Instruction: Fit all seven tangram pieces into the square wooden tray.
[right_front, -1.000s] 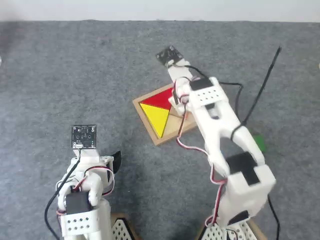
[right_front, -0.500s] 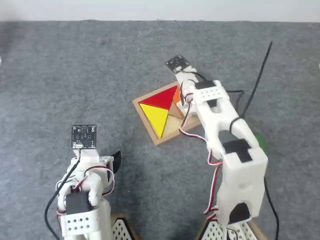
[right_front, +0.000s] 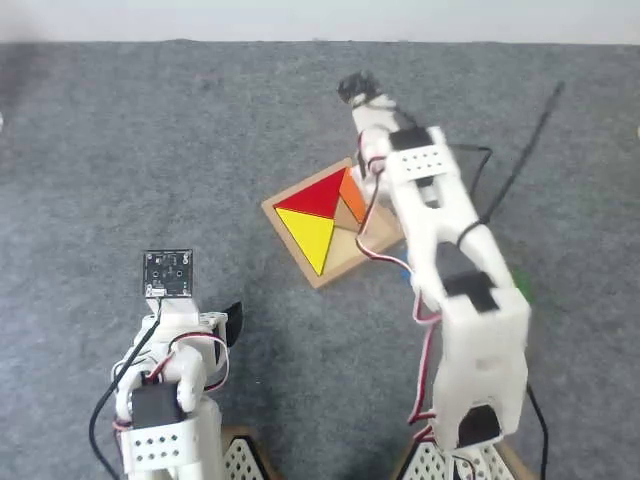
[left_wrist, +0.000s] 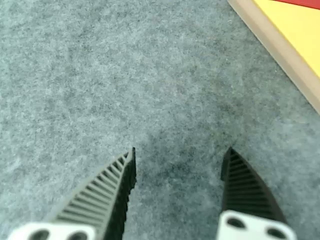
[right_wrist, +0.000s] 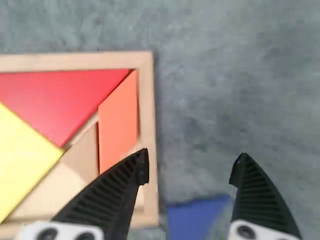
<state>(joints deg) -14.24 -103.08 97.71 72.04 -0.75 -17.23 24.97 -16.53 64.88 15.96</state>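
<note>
While the right tool hangs wide apart and empty over the edge of the tray, by the orange piece, a blue piece lies just outside on the bench. The red piece and yellow piece sit inside. The left tool, also spread and empty, hovers near a tray corner.

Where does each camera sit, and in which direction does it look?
High view: fixed overhead, looking down on both arms and the wooden tray.
Left wrist view: on the left arm, looking past the open left gripper at mat and a tray corner.
Right wrist view: on the right arm, looking past the open right gripper at the tray's edge and a blue piece.
Shared: all show the yellow triangle.
</note>
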